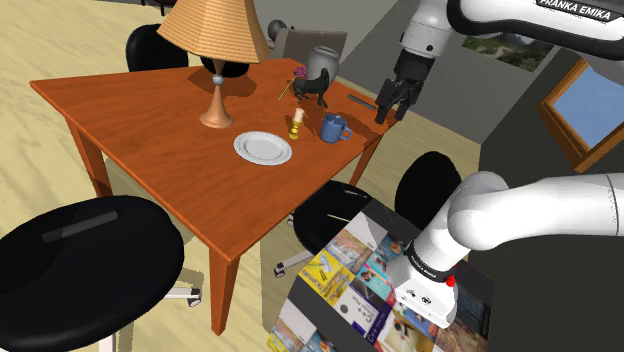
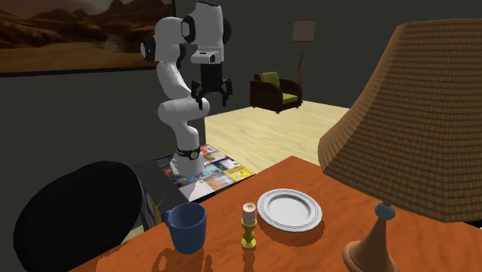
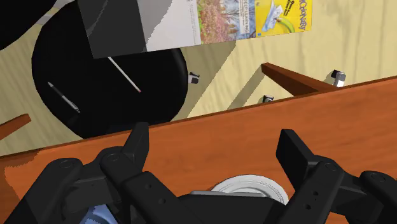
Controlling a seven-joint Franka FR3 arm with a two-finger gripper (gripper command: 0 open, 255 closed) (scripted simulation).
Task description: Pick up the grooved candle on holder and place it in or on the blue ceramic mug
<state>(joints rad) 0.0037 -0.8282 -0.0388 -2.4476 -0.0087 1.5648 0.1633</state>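
Empty gripper hung above the table edge, fingers spread wide, clasping nothing.
The grooved candle on holder stood upright on the table, below and well apart from the hand, just beyond the blue mug; the white plate lay farther still.

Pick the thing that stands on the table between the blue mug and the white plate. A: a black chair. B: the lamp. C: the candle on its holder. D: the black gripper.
C: the candle on its holder stands upright between the blue mug and the white plate, touching neither.
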